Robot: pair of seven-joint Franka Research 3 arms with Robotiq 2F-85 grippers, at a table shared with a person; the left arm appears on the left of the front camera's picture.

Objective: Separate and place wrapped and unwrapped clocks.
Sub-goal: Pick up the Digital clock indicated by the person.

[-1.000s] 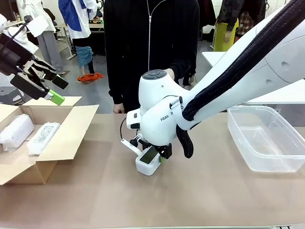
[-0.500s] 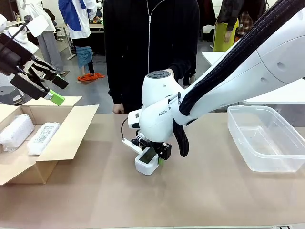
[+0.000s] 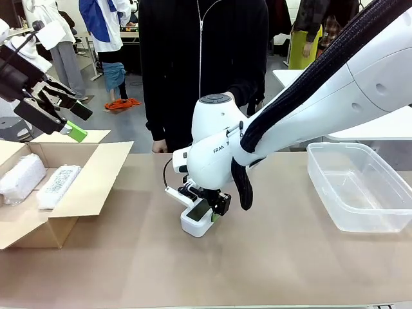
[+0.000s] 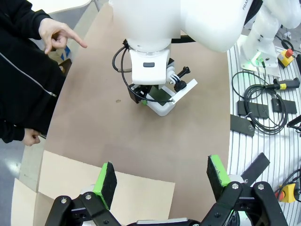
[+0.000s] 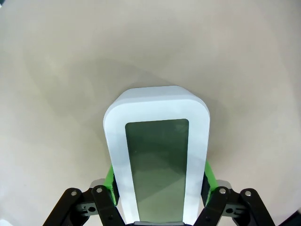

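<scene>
1. front view: my right fingers (image 3: 207,214) are clamped on the unwrapped clock (image 3: 196,219), a smooth white rounded block standing tilted on the brown table (image 3: 257,257) near its middle, its lower edge apparently touching the surface.
2. front view: my left fingers (image 3: 69,122) hang wide apart and empty, raised above the open cardboard box (image 3: 84,187) at the left side of the table.
3. front view: two wrapped clocks lie side by side inside that box, one (image 3: 21,178) farther left, the other (image 3: 58,187) beside it, both crinkly and whitish.
4. front view: a clear plastic bin (image 3: 360,187) sits at the right side of the table, well apart from the unwrapped clock; a person in a black jacket (image 3: 203,64) stands at the far edge.
5. right wrist view: this view adds the clock face (image 5: 158,165), a grey-green screen framed in white, with my green pads (image 5: 111,181) pressed against both long sides and bare table beyond.
6. left wrist view: my left pads (image 4: 106,181) stand far apart over a box flap (image 4: 94,183); farther off, the right arm's wrist covers most of the unwrapped clock (image 4: 162,104).
7. left wrist view: the person's hand (image 4: 56,35) shows with one finger extended over the table.
</scene>
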